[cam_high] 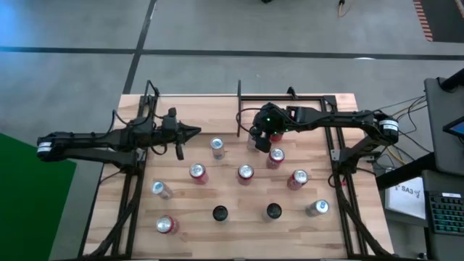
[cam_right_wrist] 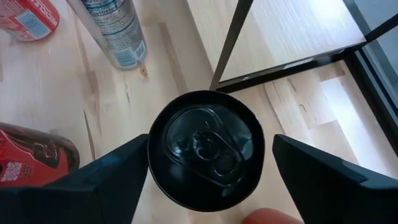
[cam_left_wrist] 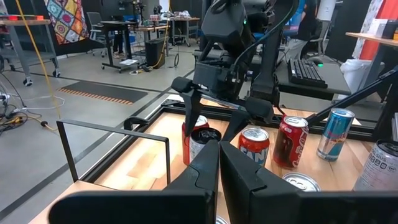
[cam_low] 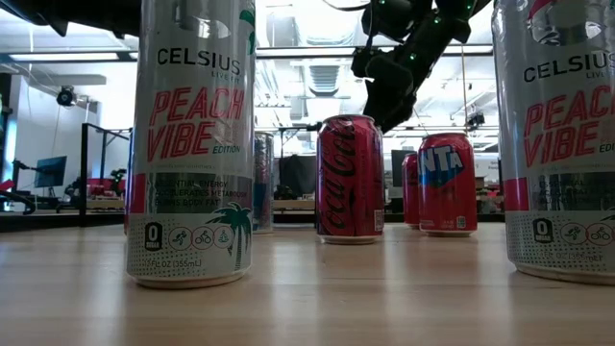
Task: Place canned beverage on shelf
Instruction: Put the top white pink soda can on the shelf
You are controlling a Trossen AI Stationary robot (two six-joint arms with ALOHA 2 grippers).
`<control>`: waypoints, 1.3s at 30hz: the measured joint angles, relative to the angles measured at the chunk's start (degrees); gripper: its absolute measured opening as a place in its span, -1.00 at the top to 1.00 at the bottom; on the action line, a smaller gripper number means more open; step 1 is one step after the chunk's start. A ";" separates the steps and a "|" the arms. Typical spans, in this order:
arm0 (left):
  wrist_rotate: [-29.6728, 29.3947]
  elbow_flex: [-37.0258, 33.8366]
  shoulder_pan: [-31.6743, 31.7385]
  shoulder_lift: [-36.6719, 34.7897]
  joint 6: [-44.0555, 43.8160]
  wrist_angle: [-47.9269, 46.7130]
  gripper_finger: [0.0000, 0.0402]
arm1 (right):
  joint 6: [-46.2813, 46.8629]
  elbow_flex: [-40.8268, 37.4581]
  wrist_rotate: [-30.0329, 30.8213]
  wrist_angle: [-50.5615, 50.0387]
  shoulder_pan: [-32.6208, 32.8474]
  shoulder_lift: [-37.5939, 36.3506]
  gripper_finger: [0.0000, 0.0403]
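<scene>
My right claw (cam_right_wrist: 205, 180) hangs spread around a black-topped can (cam_right_wrist: 205, 149) on the pale wood counter (cam_right_wrist: 124, 112), beside the shelf (cam_right_wrist: 292, 37).

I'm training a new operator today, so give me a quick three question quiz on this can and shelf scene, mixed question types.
1. True or false: the right gripper is open around a black-topped can.
2. Which gripper is shut: A left, B right?
3. Fill in: the black-topped can stands on the table just outside the ____.

Key: 1 true. 2 A, the left gripper waits shut over the table's left part. 3 shelf.
</scene>
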 joint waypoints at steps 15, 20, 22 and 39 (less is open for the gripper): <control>0.00 0.00 -0.02 0.00 0.00 0.01 1.00 | -1.25 -1.73 -1.42 2.50 0.00 0.00 -0.17; 0.02 0.00 -0.01 0.00 -0.54 0.01 1.00 | -1.21 -1.32 -1.46 1.85 0.00 0.00 -0.17; 0.02 0.00 -0.01 0.00 -1.01 0.01 1.00 | -1.47 -0.53 -1.49 0.81 0.00 0.00 -0.17; 0.04 0.00 -1.18 0.00 -4.50 0.04 1.00 | -3.69 9.85 -0.49 -8.95 0.60 -0.09 -0.19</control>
